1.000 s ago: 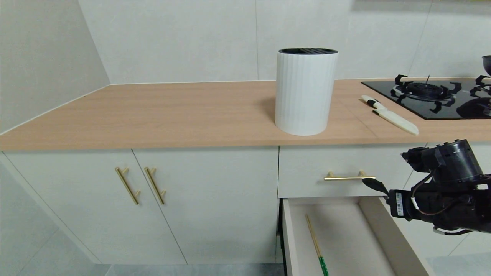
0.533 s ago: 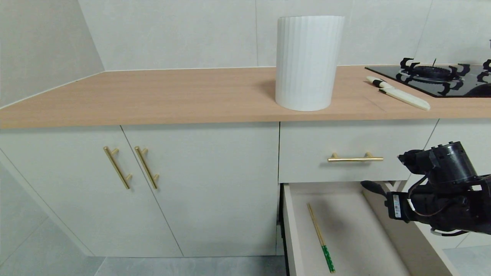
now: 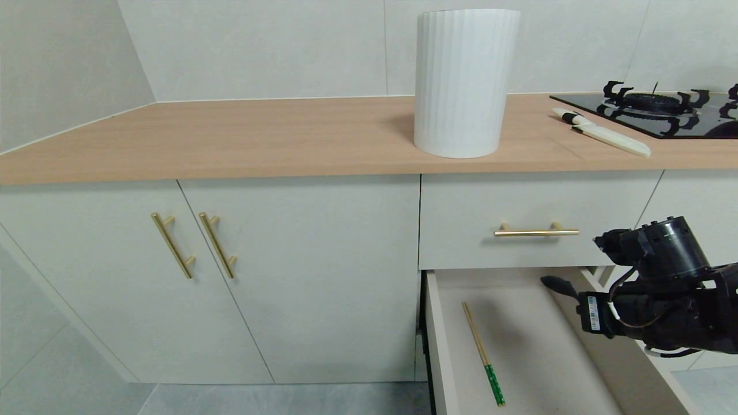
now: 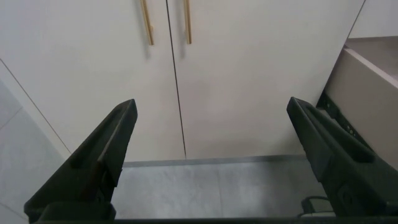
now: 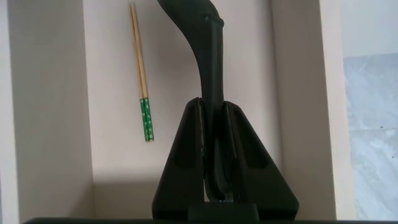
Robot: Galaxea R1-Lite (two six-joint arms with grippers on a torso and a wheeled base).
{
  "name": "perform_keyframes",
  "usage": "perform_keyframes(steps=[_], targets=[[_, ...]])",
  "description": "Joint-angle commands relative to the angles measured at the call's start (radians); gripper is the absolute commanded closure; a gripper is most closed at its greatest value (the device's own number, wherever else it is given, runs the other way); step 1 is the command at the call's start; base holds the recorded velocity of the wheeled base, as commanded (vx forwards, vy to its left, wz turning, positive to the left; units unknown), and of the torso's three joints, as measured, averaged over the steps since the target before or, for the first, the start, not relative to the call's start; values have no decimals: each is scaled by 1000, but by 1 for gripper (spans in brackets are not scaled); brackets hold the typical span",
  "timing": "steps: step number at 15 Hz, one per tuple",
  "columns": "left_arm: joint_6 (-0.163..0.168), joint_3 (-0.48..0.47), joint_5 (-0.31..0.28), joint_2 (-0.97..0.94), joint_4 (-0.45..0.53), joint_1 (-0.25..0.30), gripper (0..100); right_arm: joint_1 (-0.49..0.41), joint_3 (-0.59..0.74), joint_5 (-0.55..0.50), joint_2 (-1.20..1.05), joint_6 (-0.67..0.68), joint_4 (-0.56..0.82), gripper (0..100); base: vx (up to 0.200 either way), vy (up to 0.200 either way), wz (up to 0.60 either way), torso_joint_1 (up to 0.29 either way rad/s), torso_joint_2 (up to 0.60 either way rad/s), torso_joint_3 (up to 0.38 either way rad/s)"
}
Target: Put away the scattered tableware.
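Partly, the open drawer (image 3: pixel 435 334) is cut off: its front runs out past the head view's lower edge, and the right arm (image 3: pixel 669 311) covers much of its right wall. Inside it lie the chopsticks (image 3: pixel 483 360), a pair side by side on the drawer's floor, nearer its left wall, green ends toward its front. The right wrist view takes them in whole, together with both of the drawer's side walls.

The right end effector (image 3: pixel 554 282) hangs over the drawer's right half, its fingers closed on the handle of a black spoon.

Above the drawer, on the counter (image 3: pixel 230 138), stands a white ribbed holder (image 3: pixel 461 80); its top is seen edge-on, so its opening is hidden. A knife (image 3: pixel 602 138) lies flat on the counter, up and to the right of the drawer, beside a gas hob (image 3: pixel 651 109) that the frame's edge cuts.

The left end effector (image 4: pixel 211 112) is spread wide and empty, low before the cabinet doors (image 4: pixel 249 74) left of the drawer, a corner of which shows there.

A white sticker (image 3: pixel 594 310) on the right arm carries a barcode, its print too small to read.
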Motion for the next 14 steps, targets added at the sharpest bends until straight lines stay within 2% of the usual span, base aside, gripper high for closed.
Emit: perform_keyframes(steps=[1,6,10,14], targets=[[0,0,0,0,0,0,0,7,0,1,37,0,0,100,0,0,0,0,0,0],[0,0,0,0,0,0,0,21,54,0,258,3,-284,100,0,0,0,0,0,0],[0,0,0,0,0,2,0,58,46,1,402,14,-336,100,0,0,0,0,0,0],[0,0,0,0,0,0,0,62,52,-6,542,12,-476,100,0,0,0,0,0,0]])
